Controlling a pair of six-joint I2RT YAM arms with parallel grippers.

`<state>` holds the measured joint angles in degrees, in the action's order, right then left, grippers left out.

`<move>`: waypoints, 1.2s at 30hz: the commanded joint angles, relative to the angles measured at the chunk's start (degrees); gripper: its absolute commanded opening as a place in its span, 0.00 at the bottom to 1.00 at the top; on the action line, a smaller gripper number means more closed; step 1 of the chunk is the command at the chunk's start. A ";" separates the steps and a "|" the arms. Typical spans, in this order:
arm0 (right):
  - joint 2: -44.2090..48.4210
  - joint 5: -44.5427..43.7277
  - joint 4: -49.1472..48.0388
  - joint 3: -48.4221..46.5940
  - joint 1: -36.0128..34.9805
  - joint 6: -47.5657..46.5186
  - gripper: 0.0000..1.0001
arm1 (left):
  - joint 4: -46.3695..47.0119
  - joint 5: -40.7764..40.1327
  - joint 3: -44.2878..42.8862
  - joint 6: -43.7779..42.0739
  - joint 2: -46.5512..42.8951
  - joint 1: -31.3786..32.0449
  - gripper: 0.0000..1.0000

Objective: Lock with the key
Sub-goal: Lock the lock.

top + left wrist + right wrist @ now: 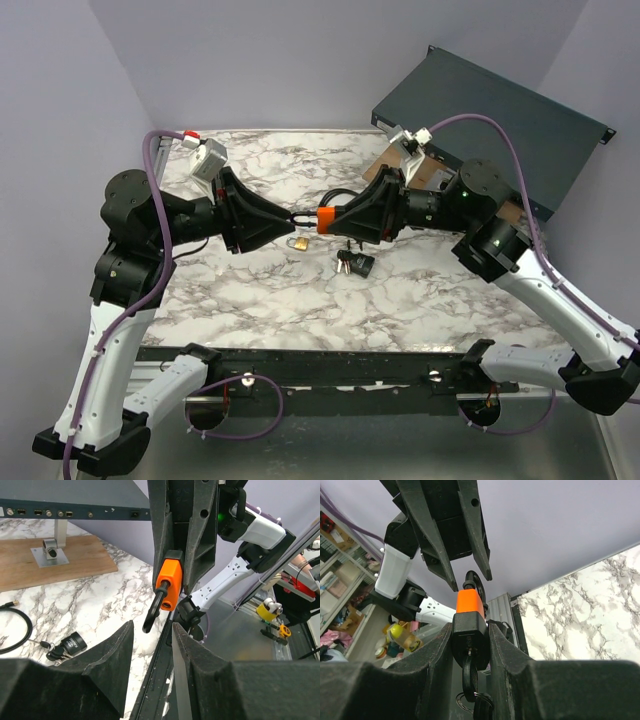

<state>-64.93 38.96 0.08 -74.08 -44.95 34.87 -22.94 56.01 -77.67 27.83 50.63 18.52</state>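
My right gripper (470,630) is shut on the black body of an orange-and-black padlock (469,605), held above the marble table (260,290). A black key (470,672) sits in the lock's keyhole, with its ring hanging below. The padlock (325,218) points its black shackle (152,614) at my left gripper (152,645). That gripper is open, and the shackle's end hangs just at its fingertips without being pinched. From above, the left gripper (297,215) and the right gripper (335,220) meet tip to tip at mid-table.
A small brass padlock (298,242) and a black lock with silver keys (352,263) lie on the table below the grippers. A wooden board (50,562) with a metal bracket, a black cable (17,630) and a dark equipment box (500,110) stand at the back right.
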 commanded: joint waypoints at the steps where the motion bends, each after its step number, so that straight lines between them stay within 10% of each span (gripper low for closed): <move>1: -0.18 1.65 -1.66 -3.04 -0.38 0.97 0.01 | 1.05 0.79 -1.43 -2.36 -0.01 0.36 0.35; 26: -0.73 0.94 -0.52 -3.79 -0.40 2.67 0.01 | 6.37 4.45 1.90 0.97 0.78 0.37 0.30; 36: -0.95 1.73 -0.71 -3.68 -0.44 1.59 0.01 | 8.30 4.90 2.61 3.95 0.52 0.80 0.00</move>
<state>-66.63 39.70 0.19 -75.70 -44.97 36.60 -16.64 59.09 -75.59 30.41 51.68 18.65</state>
